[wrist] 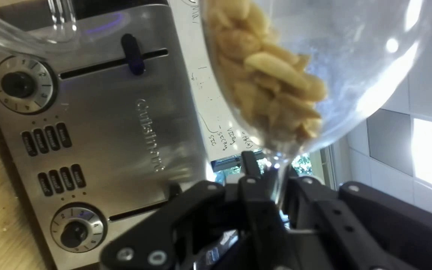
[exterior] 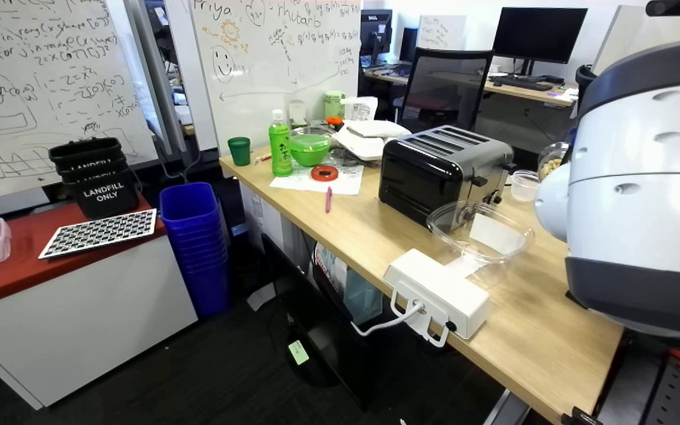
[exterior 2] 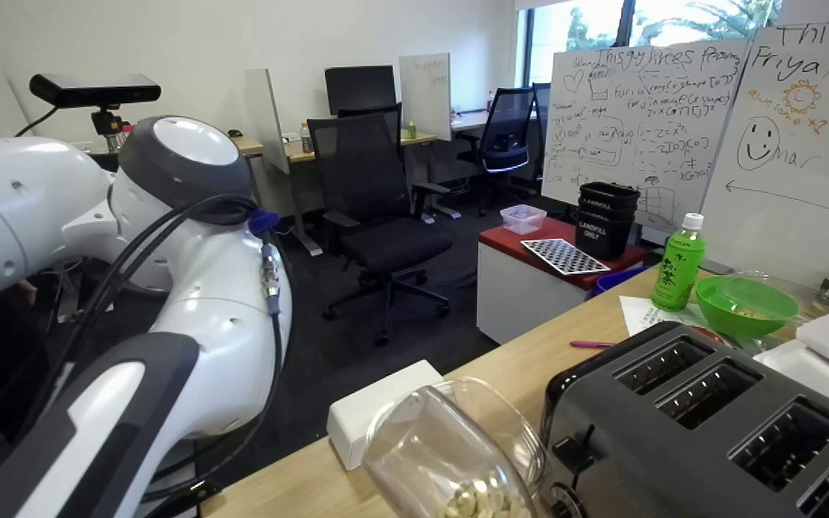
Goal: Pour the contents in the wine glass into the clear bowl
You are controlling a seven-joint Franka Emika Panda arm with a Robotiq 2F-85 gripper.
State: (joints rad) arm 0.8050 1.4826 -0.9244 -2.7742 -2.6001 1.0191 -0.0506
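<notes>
The wine glass (wrist: pixel 272 86) holds pale nuts lying against one side of its tilted cup. In the wrist view my gripper (wrist: pixel 272 168) is shut on its stem just below the cup. An exterior view shows the tilted glass (exterior 2: pixel 450 446) with nuts at its low end, overlapping the clear bowl (exterior 2: pixel 522 421) behind it. From another side the bowl (exterior: pixel 487 258) stands on the table in front of the toaster, while the cup of the glass (exterior: pixel 552 158) shows partly behind the arm. A clear curved edge (wrist: pixel 32 43) enters the wrist view at upper left. Both exterior views leave the gripper unseen.
A black and steel toaster (exterior: pixel 446 171) stands close to the bowl. A white box (exterior: pixel 440 295) sits at the table edge beside it. Further back are a green bottle (exterior: pixel 281 144), a green bowl (exterior: pixel 309 150) and a pink pen (exterior: pixel 328 199). A small plastic cup (exterior: pixel 525 186) is near the toaster.
</notes>
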